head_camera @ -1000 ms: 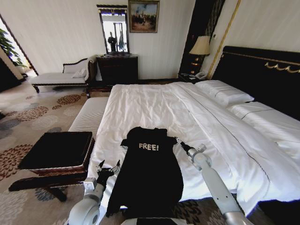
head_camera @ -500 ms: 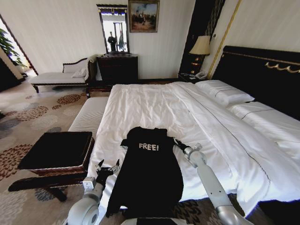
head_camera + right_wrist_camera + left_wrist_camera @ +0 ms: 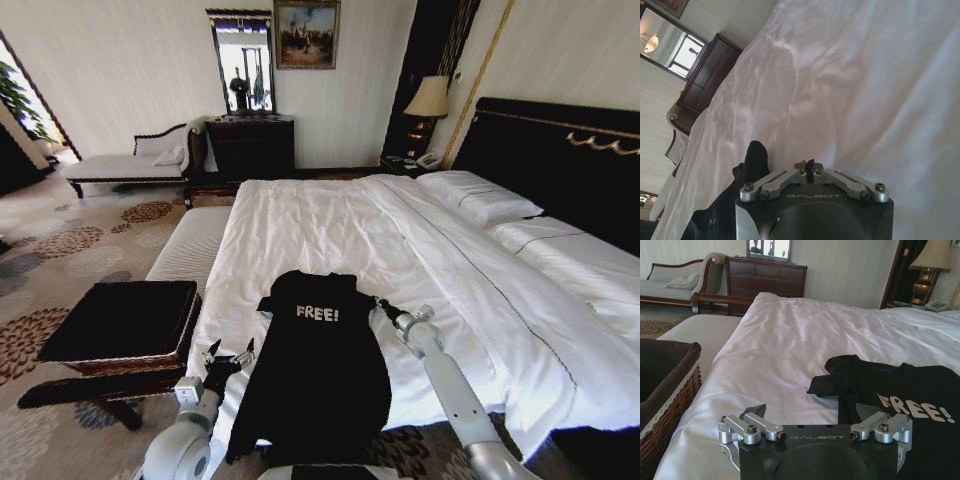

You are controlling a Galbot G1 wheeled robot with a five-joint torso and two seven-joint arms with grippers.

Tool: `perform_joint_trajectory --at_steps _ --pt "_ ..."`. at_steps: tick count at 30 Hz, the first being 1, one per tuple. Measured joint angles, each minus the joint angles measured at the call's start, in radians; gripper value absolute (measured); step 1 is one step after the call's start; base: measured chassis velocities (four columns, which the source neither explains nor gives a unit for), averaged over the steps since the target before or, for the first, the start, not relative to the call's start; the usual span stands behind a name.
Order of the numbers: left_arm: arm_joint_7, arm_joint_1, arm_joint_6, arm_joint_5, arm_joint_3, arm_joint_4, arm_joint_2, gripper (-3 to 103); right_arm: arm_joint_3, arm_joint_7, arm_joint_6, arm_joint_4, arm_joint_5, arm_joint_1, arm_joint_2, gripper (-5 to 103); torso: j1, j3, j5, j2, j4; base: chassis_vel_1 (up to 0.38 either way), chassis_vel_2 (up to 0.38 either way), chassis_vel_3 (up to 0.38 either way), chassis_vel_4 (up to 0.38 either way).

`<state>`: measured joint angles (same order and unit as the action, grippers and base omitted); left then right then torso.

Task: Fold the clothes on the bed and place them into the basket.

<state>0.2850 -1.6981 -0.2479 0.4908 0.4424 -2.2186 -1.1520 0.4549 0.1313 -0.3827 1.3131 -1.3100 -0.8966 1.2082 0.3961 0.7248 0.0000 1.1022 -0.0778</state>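
black t-shirt (image 3: 318,350) w/ white "free!" lettering lies spread flat, chest up, on the near end of the bed (image 3: 400,240), its hem hanging over the foot edge toward the robot. both short sleeves stick out to the sides; in the left wrist view the robot's-left sleeve (image 3: 832,382) is bunched up on the white duvet.

right gripper (image 3: 380,305) sits low on the duvet just beside the shirt's right sleeve, by the shoulder. in the right wrist view its fingers (image 3: 807,164) are drawn together at the tips w/ an edge of black cloth between them, white sheet under them, black sleeve just beside.

left gripper (image 3: 228,352) hovers at the bed's foot corner, just beside the shirt's left edge, apart from the cloth. its fingers (image 3: 754,411) are spread wide, holding nothing.

basket (image 3: 125,320) w/ black fabric top stands on a dark wooden bench on the robot's left of the bed, near the left arm; its brown wicker wall (image 3: 665,420) shows in the left wrist view. white-cushioned bench (image 3: 190,245) runs along the bed side beyond it.
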Motion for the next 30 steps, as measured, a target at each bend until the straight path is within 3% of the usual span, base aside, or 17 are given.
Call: perform_joint_trajectory --at_steps 8,12,30 --pt "0.002 0.006 0.000 0.004 0.002 0.004 -0.002 100 0.000 0.016 0.012 0.011 0.020 0.013 -0.007 1 0.000 0.000 0.0001 0.000 0.0000 0.000 0.000 0.000 0.000" --pt "0.003 0.009 0.000 0.009 0.007 0.007 -0.002 100 0.021 0.073 0.053 0.036 0.066 0.017 -0.015 1 0.000 0.000 0.0000 0.000 0.0000 0.000 0.000 0.000 0.000" --pt "0.005 0.015 -0.001 0.011 0.004 0.014 -0.014 100 0.069 0.140 0.078 0.069 0.209 -0.015 -0.031 1 0.000 0.000 0.0001 0.000 0.0000 0.000 0.000 0.000 0.000"
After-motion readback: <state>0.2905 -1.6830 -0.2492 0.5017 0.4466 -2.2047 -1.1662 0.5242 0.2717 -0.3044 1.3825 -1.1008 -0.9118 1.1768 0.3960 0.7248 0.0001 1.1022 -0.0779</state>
